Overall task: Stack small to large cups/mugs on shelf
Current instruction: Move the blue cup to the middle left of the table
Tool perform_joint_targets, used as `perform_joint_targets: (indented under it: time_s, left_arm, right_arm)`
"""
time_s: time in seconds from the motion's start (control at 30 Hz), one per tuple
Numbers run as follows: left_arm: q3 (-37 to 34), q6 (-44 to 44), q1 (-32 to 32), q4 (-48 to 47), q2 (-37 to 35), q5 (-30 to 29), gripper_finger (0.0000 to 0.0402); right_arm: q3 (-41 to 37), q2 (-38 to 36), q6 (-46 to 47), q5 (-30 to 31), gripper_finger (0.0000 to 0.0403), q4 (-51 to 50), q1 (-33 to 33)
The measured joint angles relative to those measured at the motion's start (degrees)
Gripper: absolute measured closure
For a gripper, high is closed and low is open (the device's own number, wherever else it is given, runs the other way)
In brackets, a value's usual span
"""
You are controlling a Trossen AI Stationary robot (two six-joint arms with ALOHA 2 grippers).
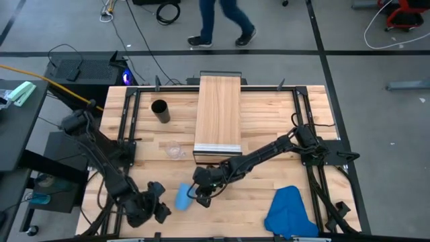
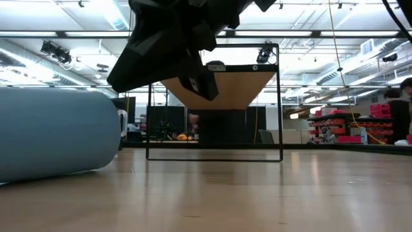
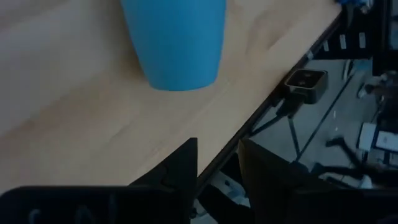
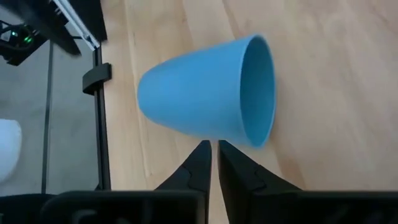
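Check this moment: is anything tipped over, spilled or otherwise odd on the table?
Yes: the blue cup lies on its side on the tabletop near the front edge, between the left gripper and right gripper. Nothing spilled.

Right gripper [image 4: 214, 163] reaches low mid-front, fingers nearly together; left gripper [image 3: 217, 168] low at front-left, fingers parted

the blue cup [image 4: 205, 99] looks like smooth matt plastic. the table [image 1: 269, 195] and shelf [image 1: 218, 107] are pale grained wood. the blue cloth [image 1: 290, 212] is soft, creased fabric.
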Motion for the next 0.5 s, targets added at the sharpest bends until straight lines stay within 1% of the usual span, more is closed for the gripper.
perform_joint_targets:
  time_s: [0.23,0.37,0.5]
  left_arm:
    - [0.0,-4.2,0.0,4.1,5.1,0.0,0.0280]
    - [0.0,-5.2,0.8,5.6,6.8,0.0,0.0283]
    - [0.0,-5.3,2.4,5.5,8.1,0.0,0.0283]
  right_arm:
    - [0.0,0.0,0.1,0.3,0.0354,0.4,-1.0]
    - [0.0,0.0,0.4,2.6,0.0353,0.6,-1.0]
    - [0.0,0.0,3.1,5.4,0.0353,0.6,-1.2]
